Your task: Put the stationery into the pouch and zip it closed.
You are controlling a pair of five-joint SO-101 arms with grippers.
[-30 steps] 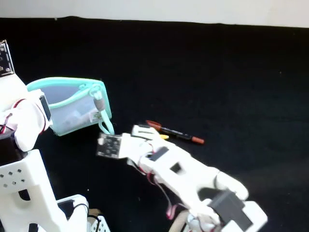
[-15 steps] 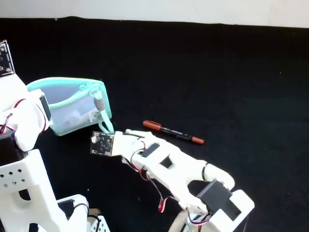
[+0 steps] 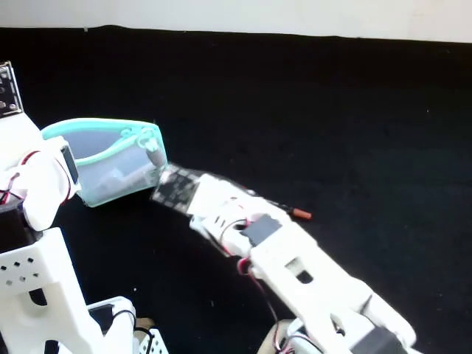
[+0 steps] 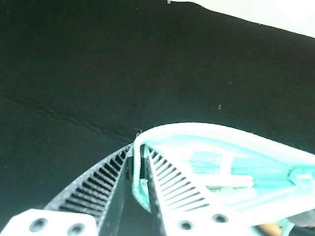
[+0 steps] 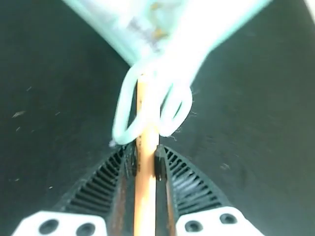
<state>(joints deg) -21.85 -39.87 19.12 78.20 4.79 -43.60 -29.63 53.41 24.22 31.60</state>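
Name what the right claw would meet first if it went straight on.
Probably the looped mint cord on the translucent mint-edged pouch; the thin orange stick in the right claw seems to reach it, though depth is unclear.

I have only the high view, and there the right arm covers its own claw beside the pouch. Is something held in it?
Observer: Yes. In its wrist view the right claw is shut on an orange pencil.
Operator: Where does the pencil point?
Observer: Toward a corner of the pouch, with the mint pull cord looped across it.
Operator: And the left arm?
Observer: The left claw is shut on the pouch rim.
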